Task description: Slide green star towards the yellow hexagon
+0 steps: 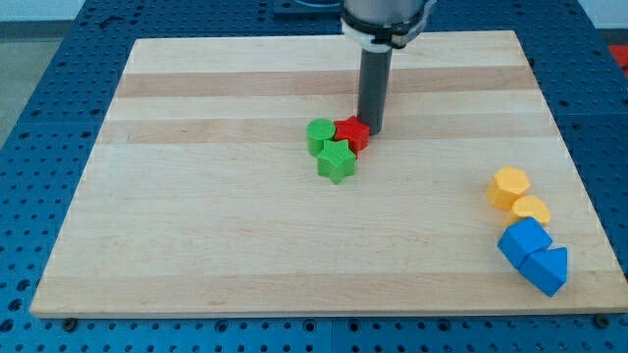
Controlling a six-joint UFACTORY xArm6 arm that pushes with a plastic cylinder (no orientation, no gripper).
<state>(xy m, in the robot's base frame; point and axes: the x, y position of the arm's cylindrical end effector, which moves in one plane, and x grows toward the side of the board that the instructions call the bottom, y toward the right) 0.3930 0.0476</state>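
Note:
The green star (pixel 336 161) lies near the board's middle, touching a green round block (pixel 320 135) at its upper left and a red block (pixel 352 132) at its upper right. The yellow hexagon (pixel 509 186) sits far off at the view's right, with a second yellow block (pixel 532 212) just below it. My tip (pixel 373 130) stands right beside the red block's right edge, above and to the right of the green star, apart from the star.
Two blue blocks (pixel 523 242) (pixel 547 269) lie below the yellow ones near the board's right edge. The wooden board (pixel 196 216) rests on a blue perforated table.

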